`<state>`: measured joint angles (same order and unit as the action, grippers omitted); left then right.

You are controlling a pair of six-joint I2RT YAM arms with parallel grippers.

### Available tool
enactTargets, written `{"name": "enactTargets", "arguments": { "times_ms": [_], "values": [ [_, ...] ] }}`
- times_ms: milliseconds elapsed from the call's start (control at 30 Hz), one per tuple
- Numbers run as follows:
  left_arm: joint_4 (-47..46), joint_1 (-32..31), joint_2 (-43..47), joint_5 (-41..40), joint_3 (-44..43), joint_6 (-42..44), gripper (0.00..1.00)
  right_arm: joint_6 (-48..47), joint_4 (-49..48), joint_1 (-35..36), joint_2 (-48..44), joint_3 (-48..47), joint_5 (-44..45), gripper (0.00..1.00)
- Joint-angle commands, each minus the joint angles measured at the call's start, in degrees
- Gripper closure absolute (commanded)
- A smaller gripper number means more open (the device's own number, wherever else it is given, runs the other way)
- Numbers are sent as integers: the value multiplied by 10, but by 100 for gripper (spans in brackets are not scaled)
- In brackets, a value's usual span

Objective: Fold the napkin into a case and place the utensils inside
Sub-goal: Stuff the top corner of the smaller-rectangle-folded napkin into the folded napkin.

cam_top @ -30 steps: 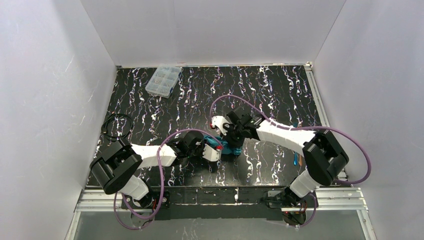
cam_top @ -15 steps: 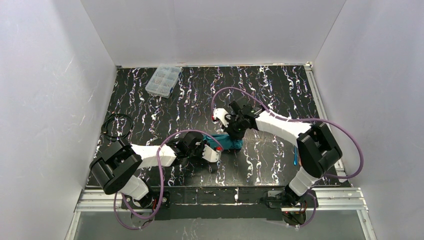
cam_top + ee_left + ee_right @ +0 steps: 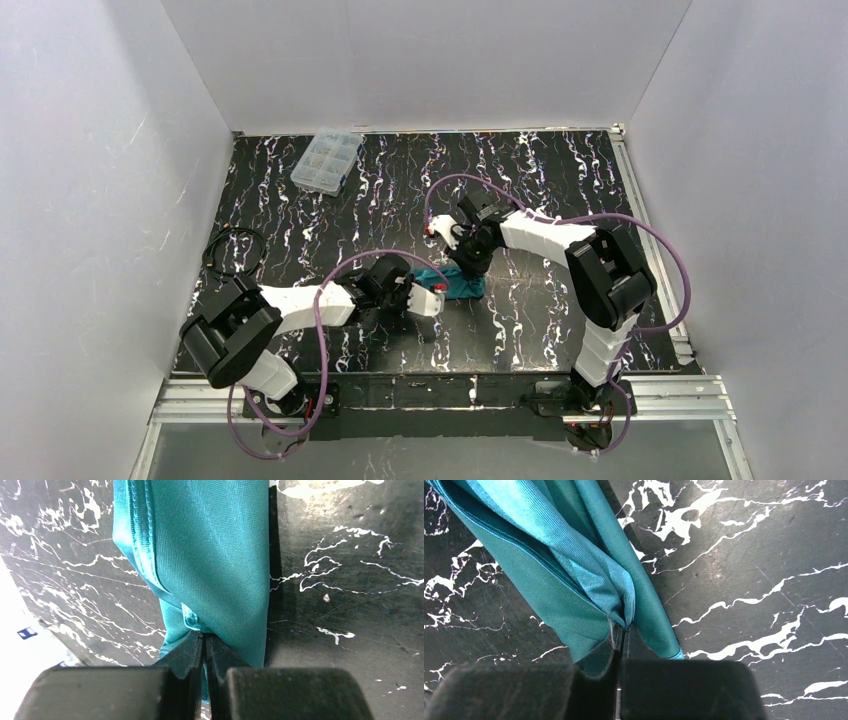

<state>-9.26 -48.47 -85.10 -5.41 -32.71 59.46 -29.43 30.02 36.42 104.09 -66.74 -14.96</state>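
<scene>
The teal-green napkin [image 3: 458, 284] is bunched into a narrow folded band over the black marbled table, between my two grippers. My left gripper [image 3: 436, 296] is shut on the band's near-left end; in the left wrist view the cloth [image 3: 210, 555] runs from the top edge down into the pinched jaws of that gripper [image 3: 204, 639]. My right gripper [image 3: 470, 266] is shut on the far-right end, where folds of the napkin [image 3: 559, 575] gather at the closed tips of the gripper [image 3: 622, 630]. The light hem shows along the folds. No utensils are in view.
A clear plastic compartment box [image 3: 327, 160] stands at the table's back left. A black cable loop [image 3: 234, 250] lies near the left wall. White walls close in three sides, and a metal rail [image 3: 640, 215] runs along the right edge.
My right gripper has pulled back and away from the front edge with its end of the napkin, its elbow swinging inward. The left gripper barely moved, still pinching the cloth.
</scene>
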Motion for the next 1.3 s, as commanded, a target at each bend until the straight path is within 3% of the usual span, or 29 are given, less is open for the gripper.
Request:
{"name": "enactTargets", "arguments": {
  "times_ms": [0,200,600,1000,1267],
  "values": [
    [159,17,-3,72,10,-101,100,14,11,-2,19,-18,8,99],
    [128,18,54,77,41,-80,100,18,15,-4,29,-25,-27,99],
    [150,52,52,79,7,-158,100,25,23,-5,43,-20,-48,99],
    [295,68,84,200,-94,-179,86,26,32,-4,52,-22,-60,99],
    [362,67,77,230,-144,-191,79,27,31,-5,51,-19,-68,99]
  ]
}}
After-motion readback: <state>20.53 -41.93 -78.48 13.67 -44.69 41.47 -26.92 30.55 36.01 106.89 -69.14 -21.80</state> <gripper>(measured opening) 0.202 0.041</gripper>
